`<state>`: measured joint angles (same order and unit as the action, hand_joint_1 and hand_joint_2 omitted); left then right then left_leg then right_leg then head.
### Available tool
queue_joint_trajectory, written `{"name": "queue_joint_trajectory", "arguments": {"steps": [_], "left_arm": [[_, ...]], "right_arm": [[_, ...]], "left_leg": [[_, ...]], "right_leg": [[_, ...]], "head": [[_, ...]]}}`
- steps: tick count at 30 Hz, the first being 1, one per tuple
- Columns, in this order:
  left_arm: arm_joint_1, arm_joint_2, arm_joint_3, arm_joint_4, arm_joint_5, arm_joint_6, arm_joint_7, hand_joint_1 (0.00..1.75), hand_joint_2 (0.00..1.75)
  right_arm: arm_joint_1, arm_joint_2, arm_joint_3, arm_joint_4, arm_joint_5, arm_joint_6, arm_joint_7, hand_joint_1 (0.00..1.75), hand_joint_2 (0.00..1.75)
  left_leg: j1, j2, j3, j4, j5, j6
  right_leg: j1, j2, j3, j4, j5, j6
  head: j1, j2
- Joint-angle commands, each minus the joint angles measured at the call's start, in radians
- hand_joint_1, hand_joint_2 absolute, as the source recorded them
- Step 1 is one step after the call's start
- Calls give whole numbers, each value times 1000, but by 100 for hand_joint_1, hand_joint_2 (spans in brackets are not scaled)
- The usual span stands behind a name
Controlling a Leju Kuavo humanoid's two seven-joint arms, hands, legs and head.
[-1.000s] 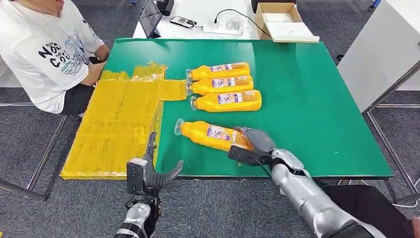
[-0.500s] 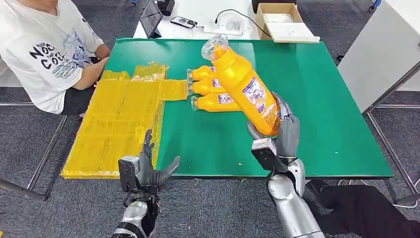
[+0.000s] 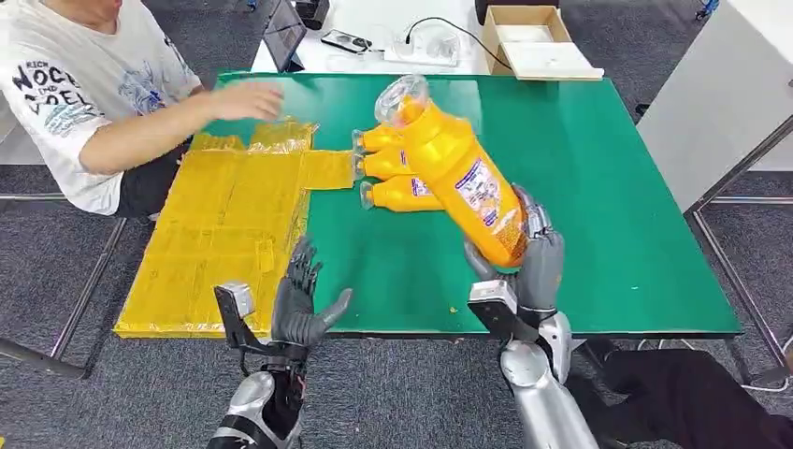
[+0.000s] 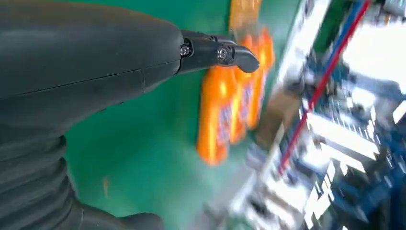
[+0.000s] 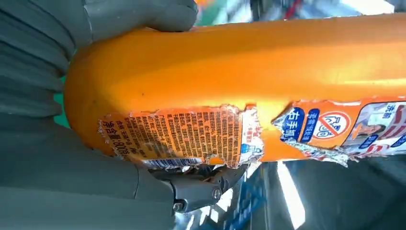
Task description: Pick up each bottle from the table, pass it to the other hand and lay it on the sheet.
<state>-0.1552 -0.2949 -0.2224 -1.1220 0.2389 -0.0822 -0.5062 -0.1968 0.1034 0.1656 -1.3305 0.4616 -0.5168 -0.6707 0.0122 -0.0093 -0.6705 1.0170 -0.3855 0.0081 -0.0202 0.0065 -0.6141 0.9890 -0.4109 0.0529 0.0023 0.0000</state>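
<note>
Four orange bottles in all: three lying side by side (image 3: 397, 166) near the middle of the green table (image 3: 598, 187), caps toward the left edge, and one held bottle (image 3: 456, 170) lifted clear of the surface. At the far left, outside the table's left edge, a person in a white shirt (image 3: 79, 98), one hand (image 3: 245, 98) reaching over the far-left corner above the yellow sheet (image 3: 224, 234). Sheet spread along the left edge, its left side flush with that edge, its near end at the near-left corner; wrinkled at the far end, bare along most of its length. Just off the near edge, beside the sheet's near end, the left hand (image 3: 301, 304): raised, palm turned toward the right, fingers (image 3: 301, 267) spread apart and grasping nothing. In the left wrist view, blurred orange bottles (image 4: 234, 96) on green beyond one dark fingertip. Between the left hand and the right, a wide open strip of bare green along the near edge. Farther right, over the near edge, the right hand (image 3: 528, 262) wrapped round the base of the held bottle, bottle tilted with its clear cap up and leaning toward the far-left, partly covering the three lying ones. In the right wrist view, grey fingers (image 5: 143, 17) clenched round the orange body (image 5: 268, 72) beside a torn label. Right of that, green table bare out to the right edge. Beyond the far edge, a cardboard box (image 3: 533, 37).
</note>
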Motion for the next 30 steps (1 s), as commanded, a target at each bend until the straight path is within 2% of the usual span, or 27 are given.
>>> {"name": "queue_joint_trajectory", "arguments": {"steps": [1, 2, 6, 7, 13, 16, 24, 27, 29, 30], "left_arm": [[-42, 23, -101, -59, 115, -116, 47, 0, 175], [-44, 23, -108, -56, 119, -119, 48, 0, 175], [-51, 17, -117, -28, 144, -140, 55, 0, 175], [-52, 14, -117, -24, 151, -146, 55, 0, 175], [-51, 13, -123, -16, 180, -178, 66, 0, 175], [-55, 12, -133, -5, 185, -185, 73, 0, 175], [-76, 2, -137, 28, 191, -188, 69, 0, 175], [-72, 5, -137, 15, 180, -183, 62, 0, 175], [-67, 4, -138, 11, 153, -162, 52, 175, 175], [-66, 5, -140, 11, 149, -160, 52, 175, 175]], "right_arm": [[-44, 59, 244, 400, -9, 81, -27, 175, 175], [-53, 64, 282, 444, -8, 68, -27, 175, 175], [-65, 85, 342, 525, -29, 95, -27, 175, 175], [-64, 90, 347, 534, -31, 97, -27, 175, 175], [-66, 101, 362, 565, -43, 105, -27, 175, 175], [-87, 109, 389, 608, -3, 103, -27, 175, 175], [-105, 144, 470, 707, 64, 194, -27, 175, 175], [-102, 145, 463, 713, 56, 187, -27, 175, 175], [-97, 144, 447, 700, 42, 181, -27, 175, 175], [-94, 143, 442, 693, 40, 171, -27, 175, 175]], "left_leg": [[1, 3, 4, -1, -1, 0], [1, 5, 8, -1, -3, -1], [1, 2, 4, -1, -1, 0], [1, 4, 9, -1, -3, 0], [1, 1, 4, -1, -1, 0], [1, 1, 7, -1, -2, 0], [1, 0, 5, -1, -2, 0], [2, -1, 8, 0, -3, 0], [2, 0, 3, 0, -1, 0], [2, -1, 6, 0, -2, 0]], "right_leg": [[1, 2, 3, -1, 0, -2], [2, 3, 7, -2, -1, -3], [1, 1, 3, -1, 0, -2], [2, 2, 8, -2, -2, -3], [1, 0, 4, -1, -1, -2], [1, -1, 7, -1, -2, -3], [2, -2, 5, -1, -2, -3], [2, -2, 8, -1, -4, -3], [1, -2, 2, -1, -1, -2], [2, -3, 6, -1, -3, -3]], "head": [[0, 0], [0, 0], [0, 0], [0, 0], [0, 0], [0, 0], [0, 0], [0, 0], [0, 0], [0, 0]]}}
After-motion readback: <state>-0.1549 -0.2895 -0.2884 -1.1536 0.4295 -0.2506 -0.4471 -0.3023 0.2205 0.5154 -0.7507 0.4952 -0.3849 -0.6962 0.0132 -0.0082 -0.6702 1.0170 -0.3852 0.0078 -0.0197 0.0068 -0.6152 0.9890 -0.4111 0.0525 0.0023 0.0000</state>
